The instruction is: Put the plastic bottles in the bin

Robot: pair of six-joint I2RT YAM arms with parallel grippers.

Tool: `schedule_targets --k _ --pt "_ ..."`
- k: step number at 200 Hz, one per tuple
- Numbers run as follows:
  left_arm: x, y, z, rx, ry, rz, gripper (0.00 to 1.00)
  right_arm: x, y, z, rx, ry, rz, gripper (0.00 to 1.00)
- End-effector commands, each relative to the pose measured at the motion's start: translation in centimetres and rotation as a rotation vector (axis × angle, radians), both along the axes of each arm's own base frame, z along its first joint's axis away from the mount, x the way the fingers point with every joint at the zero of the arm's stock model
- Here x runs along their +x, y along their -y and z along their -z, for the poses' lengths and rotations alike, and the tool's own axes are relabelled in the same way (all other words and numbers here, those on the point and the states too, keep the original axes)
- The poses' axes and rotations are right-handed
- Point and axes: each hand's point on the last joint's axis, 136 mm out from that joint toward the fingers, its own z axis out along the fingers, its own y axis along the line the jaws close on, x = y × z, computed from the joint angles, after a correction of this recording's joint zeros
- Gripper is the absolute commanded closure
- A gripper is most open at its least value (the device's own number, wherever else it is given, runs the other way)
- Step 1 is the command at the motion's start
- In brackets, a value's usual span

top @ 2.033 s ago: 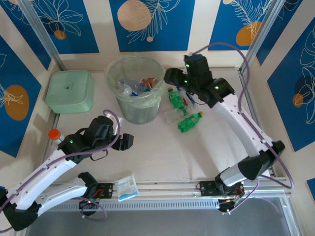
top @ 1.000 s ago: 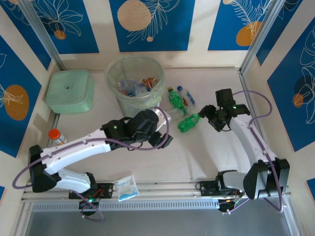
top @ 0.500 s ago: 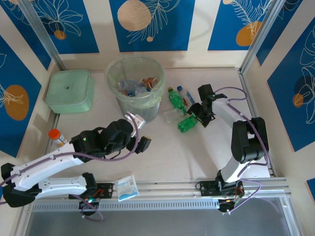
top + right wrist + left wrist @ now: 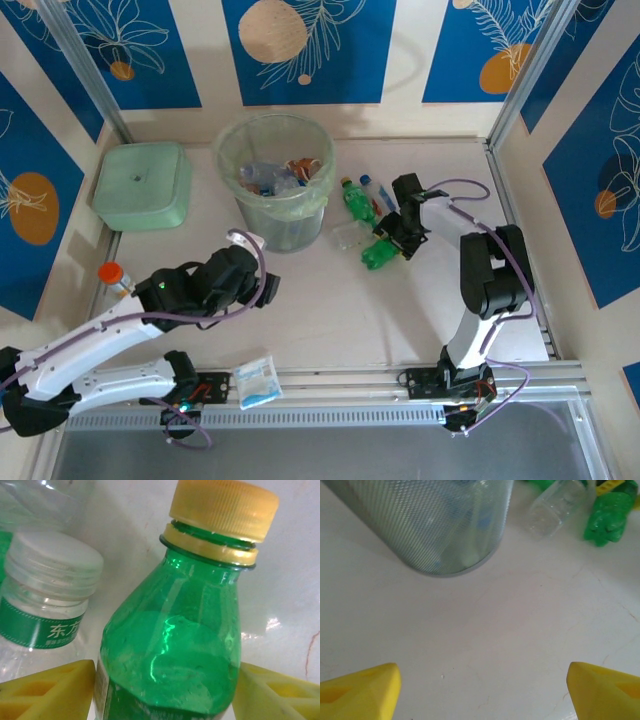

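Now the right gripper (image 4: pixel 392 240) has come down from beside the bin (image 4: pixel 262 228) onto the green bottle (image 4: pixel 170 645), which lies on the table just right of the bin. Its fingers (image 4: pixel 50 690) sit against both flanks, though we cannot tell whether they squeeze yet. The left gripper (image 4: pixel 266 287), spread wide and empty, has drawn back, leaving this pickup to the right arm.

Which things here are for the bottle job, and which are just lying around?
For the job:
the bin
the green bottle with the yellow cap
the second green bottle
the clear crushed bottle

Just lying about:
the square lidded box
the blue-and-white sachet
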Motion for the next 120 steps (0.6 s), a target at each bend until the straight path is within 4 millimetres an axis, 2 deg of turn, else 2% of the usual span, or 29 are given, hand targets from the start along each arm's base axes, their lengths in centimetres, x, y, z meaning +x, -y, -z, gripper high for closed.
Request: schedule_targets --k 1,28,71,94,110,120 --pt "-0.3 -1.0 0.2 -0.031 -0.033 -0.033 0.15 -1.2 0.0 1.6 -0.012 -0.057 0.011 0.3" --pt "-0.2 -1.2 0.3 -0.055 -0.047 -0.04 0.15 -1.5 0.2 1.9 -0.029 -0.068 0.011 0.3" --pt "-0.2 -1.2 0.3 -0.066 -0.053 -0.04 0.16 -1.7 0.2 1.6 -0.036 -0.047 0.0 0.37" --pt "-0.2 -1.2 0.4 -0.068 -0.058 -0.042 0.16 -1.6 0.4 -0.2 -0.048 0.01 -0.013 0.41" --pt "-0.2 -1.3 0.5 -0.067 -0.058 -0.047 0.17 -1.5 0.4 -2.4 -0.045 0.071 -0.029 0.42" --pt "-0.2 -1.3 0.6 -0.068 -0.059 -0.049 0.17 -1.3 0.1 -4.4 -0.037 0.128 -0.049 0.42"
